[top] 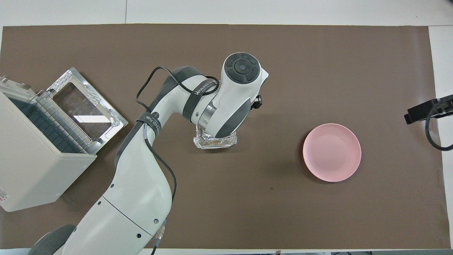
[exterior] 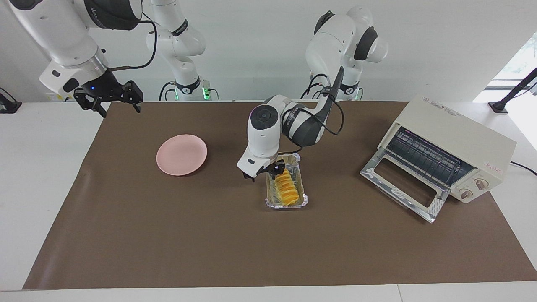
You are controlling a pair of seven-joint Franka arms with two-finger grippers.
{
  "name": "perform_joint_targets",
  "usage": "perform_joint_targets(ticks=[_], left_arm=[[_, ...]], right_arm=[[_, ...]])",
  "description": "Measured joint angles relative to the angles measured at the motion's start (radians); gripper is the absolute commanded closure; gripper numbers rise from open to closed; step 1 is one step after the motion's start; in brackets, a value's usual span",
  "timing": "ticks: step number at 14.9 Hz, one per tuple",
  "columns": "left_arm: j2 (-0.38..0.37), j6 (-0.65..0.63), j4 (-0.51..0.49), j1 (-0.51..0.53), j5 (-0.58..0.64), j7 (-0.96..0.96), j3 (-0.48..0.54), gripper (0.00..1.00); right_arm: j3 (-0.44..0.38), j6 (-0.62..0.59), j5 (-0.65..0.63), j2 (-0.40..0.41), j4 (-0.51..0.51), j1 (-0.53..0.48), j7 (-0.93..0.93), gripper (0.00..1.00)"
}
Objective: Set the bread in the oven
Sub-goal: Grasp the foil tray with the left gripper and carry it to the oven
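The bread (exterior: 286, 187), a ridged golden-yellow loaf, lies in a silver foil tray (exterior: 303, 202) at mid-table. My left gripper (exterior: 264, 173) is down at the tray's long side toward the right arm's end, open. One finger (exterior: 277, 170) is inside the tray against the loaf. The other finger hangs outside the tray wall, toward the right arm's end. In the overhead view the left arm's wrist (top: 240, 88) hides the loaf and leaves only the tray's (top: 214, 142) nearer end showing. The cream oven (exterior: 457, 126) stands at the left arm's end, its glass door (exterior: 402, 184) folded down. My right gripper (exterior: 108, 97) hangs open, raised.
A pink plate (exterior: 181, 154) lies on the brown mat toward the right arm's end. The right gripper is up over the mat's end on its own side. The oven's wire rack (exterior: 423, 157) shows inside the open front.
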Motion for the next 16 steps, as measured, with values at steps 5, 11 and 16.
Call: perform_joint_targets(ticks=[5, 11, 16], left_arm=[[0.0, 0.021, -0.05, 0.003, 0.001, -0.002, 0.012, 0.72], [-0.011, 0.054, -0.111, 0.001, 0.001, -0.027, 0.01, 1.0], [-0.074, -0.059, -0.073, 0.009, 0.001, -0.085, 0.032, 1.0]], right_arm=[[0.005, 0.001, 0.0, -0.011, -0.015, -0.031, 0.041, 0.0], [0.006, 0.002, 0.0, -0.011, -0.017, -0.037, 0.044, 0.0], [0.005, 0.042, 0.0, -0.011, -0.015, -0.038, 0.044, 0.0]])
